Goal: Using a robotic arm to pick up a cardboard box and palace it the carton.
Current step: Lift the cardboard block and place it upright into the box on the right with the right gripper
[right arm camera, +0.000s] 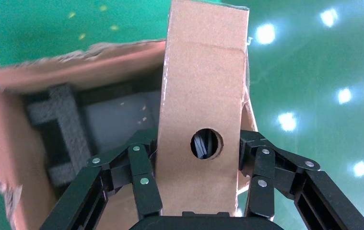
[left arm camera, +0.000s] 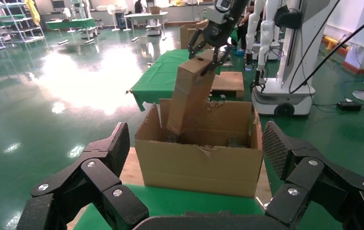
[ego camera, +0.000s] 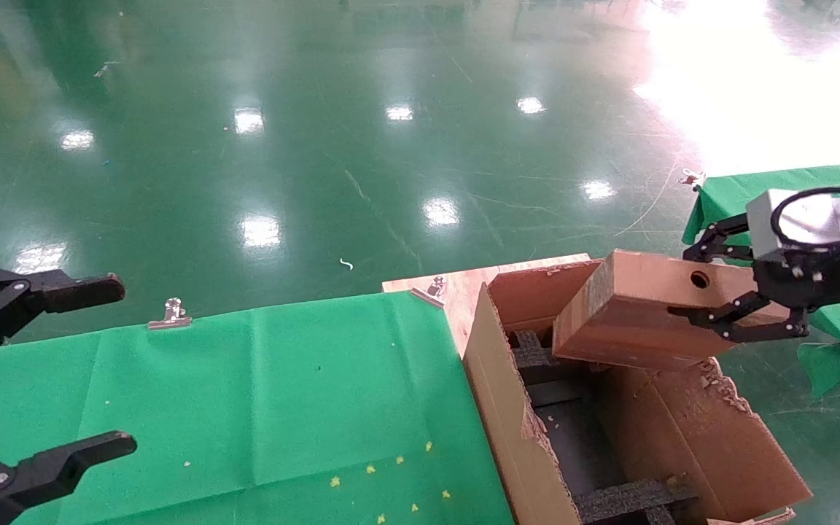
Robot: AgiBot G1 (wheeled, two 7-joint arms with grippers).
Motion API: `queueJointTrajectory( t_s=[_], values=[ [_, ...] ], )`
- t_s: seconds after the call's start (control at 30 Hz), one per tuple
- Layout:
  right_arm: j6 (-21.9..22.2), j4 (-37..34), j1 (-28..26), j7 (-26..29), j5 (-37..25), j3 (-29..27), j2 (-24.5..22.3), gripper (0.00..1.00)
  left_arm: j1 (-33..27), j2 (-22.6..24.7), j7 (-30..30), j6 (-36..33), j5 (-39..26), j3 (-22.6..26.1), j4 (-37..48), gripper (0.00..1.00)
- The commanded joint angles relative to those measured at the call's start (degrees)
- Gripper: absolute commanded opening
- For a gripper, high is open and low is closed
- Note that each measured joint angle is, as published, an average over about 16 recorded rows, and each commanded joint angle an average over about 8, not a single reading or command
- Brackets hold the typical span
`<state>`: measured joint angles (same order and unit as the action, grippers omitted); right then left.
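The small brown cardboard box [ego camera: 631, 313], with a round hole in its face, hangs tilted over the far end of the carton [ego camera: 507, 408]. Its lower end dips into the opening. My right gripper [ego camera: 686, 283] is shut on the box's holed end. In the right wrist view its fingers [right arm camera: 144, 163] press both sides of the box [right arm camera: 199, 86], with the carton [right arm camera: 7, 129] and black foam inserts [right arm camera: 67, 129] below. My left gripper [ego camera: 115, 364] is open and holds nothing, over the green table's left edge. The left wrist view looks between the left gripper's [left arm camera: 196, 143] fingers at the carton [left arm camera: 199, 165] and box [left arm camera: 189, 96].
The carton stands on a wooden board [ego camera: 464, 284] at the right end of a green-clothed table [ego camera: 281, 408] held by metal clips [ego camera: 170, 313]. A second green table [ego camera: 792, 182] lies behind my right arm. Another white robot [left arm camera: 285, 57] stands beyond the carton.
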<state>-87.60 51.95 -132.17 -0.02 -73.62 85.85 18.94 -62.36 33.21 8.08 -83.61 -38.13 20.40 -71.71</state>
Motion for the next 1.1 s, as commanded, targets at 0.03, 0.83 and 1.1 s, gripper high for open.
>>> queueJointTrajectory(
  t_s=[0.03,0.83,1.1],
  values=[
    [1.01,-0.20,0.20,1.07,-0.25,0.22,-0.30,0.00,0.00,0.00,0.00,0.00,0.00,0.00,0.00,1.00],
    [12.33,25.53,3.11,69.95,-18.33,5.33,-8.09,0.00,0.00,0.00,-0.01,0.00,0.01,0.01,0.00,1.00],
    [15.10,25.78,5.77,80.23,-20.45,7.12,-8.01,0.00,0.00,0.00,-0.01,0.00,0.01,0.01,0.00,1.00]
  ],
)
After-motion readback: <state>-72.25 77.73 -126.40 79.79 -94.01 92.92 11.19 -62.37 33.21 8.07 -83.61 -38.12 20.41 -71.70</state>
